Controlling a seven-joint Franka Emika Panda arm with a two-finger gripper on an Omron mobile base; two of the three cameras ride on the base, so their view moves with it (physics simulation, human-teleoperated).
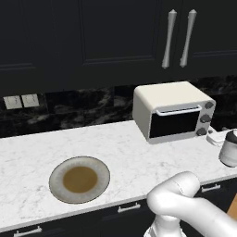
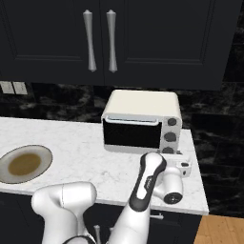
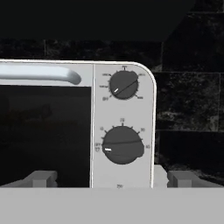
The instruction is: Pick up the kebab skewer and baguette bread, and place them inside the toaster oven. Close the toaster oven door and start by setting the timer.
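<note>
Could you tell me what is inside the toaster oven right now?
The toaster oven door is shut, and its dark glass hides the inside. The hand view gives only faint dark shapes behind the glass, too dim to name. The plate on the counter holds no food.

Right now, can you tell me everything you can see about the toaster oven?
The toaster oven is a cream-white box with a rounded top, standing upright on the white marble counter against the dark backsplash. Its dark glass door is shut, with a white bar handle along the top edge. Round dark knobs with white pointer marks sit one above another on the right panel. The pincer points at the lower knob without touching it.
</note>
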